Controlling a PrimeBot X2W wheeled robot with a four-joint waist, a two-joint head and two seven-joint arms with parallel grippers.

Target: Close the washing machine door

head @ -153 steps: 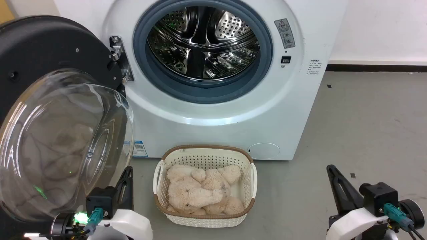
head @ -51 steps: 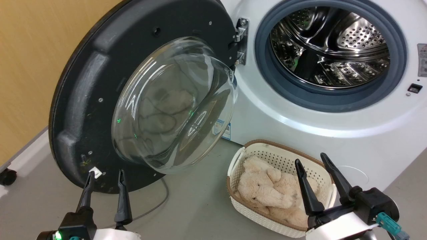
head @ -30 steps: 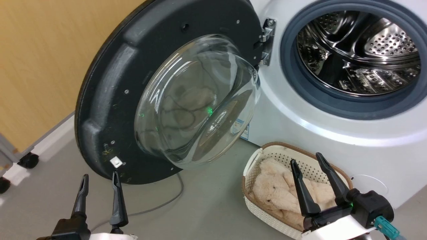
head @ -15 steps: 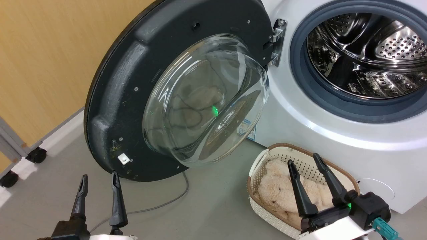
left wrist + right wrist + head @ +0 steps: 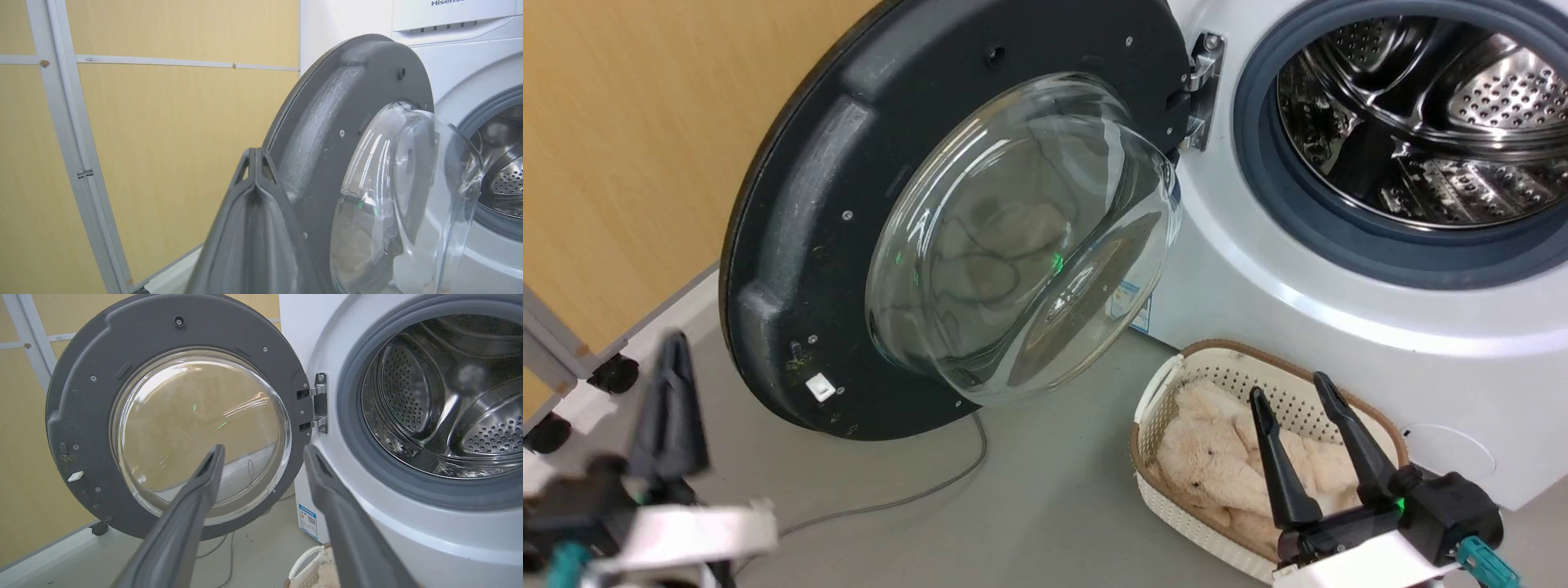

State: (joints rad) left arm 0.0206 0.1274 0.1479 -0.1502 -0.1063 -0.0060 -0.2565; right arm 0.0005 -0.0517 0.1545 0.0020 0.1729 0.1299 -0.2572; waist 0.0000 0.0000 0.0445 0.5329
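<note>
Black washing machine door (image 5: 800,245) stands wide open; I see left pincer (image 5: 255,155) pressed together, right pincer (image 5: 263,449) spread.

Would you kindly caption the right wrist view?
Open right gripper faces the wide-open washing machine door and steel drum.

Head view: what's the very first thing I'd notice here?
The big black door, standing wide open at the left, with its bulging glass bowl in the middle. To its right gleams the steel drum of the white washer, and on the floor below sits a basket holding a fluffy beige toy.
</note>
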